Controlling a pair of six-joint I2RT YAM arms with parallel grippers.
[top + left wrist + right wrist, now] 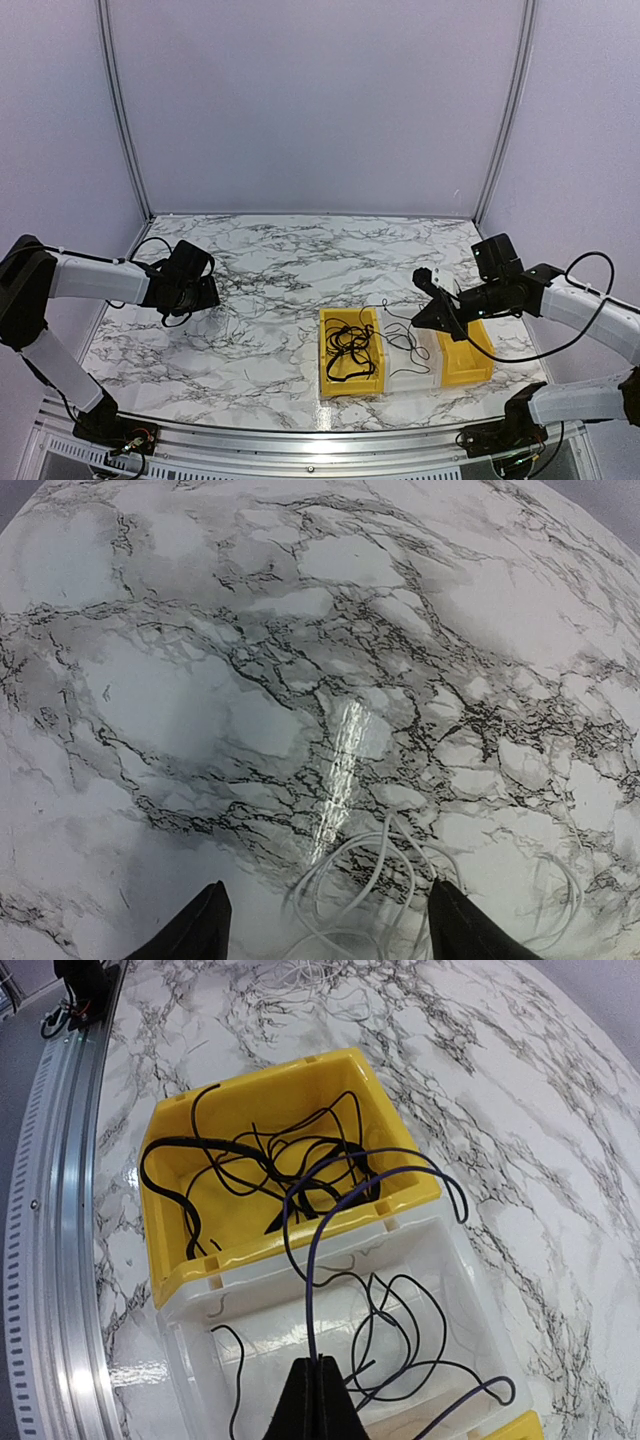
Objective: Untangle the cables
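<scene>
Cable (310,1260), dark one, is pinched in your closed right hand (320,1368) over the white bin (460,1270). Your left hand (328,905) hangs open above white cables (372,875) on the counter (200,680).

A white bin (412,381) sits between two yellow bins (326,350), flush against both; all rest on the marbled surface (280,260). A metal rail (300,437) edges its near side.

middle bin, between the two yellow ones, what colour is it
White. The middle bin shows best in the right wrist view.
</scene>
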